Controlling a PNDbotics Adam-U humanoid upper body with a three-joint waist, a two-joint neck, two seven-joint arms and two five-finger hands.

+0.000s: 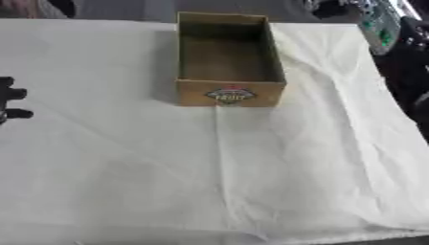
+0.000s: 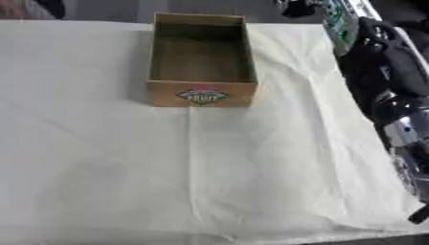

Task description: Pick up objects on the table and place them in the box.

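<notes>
1. Bench (image 1: 126, 182): covered by a white wrinkled cloth; no loose objects visible anywhere on it. Nothing to pick that I can see.
2. Box (image 1: 230, 93): brown cardboard, open top, looks empty inside, long axis running away from the robot. A red-and-white label faces the robot on the near wall. It sits far-centre on the bench, ahead and to the right of the left robot hand, ahead and to the left of the right arm.
3. Right arm (image 2: 394, 95): black and silver, comes down the right edge of the right eye view, off the cloth's side. Its robot hand isn't clearly shown; can't tell the finger state.
4. Left robot hand (image 1: 12, 103): only a few dark finger parts poke in at the left edge, seemingly spread and holding nothing, well apart from the box.
5. Judgement: the right arm looks nearer the box, but with no pickable object in sight, the next grasp has no target yet.
</notes>
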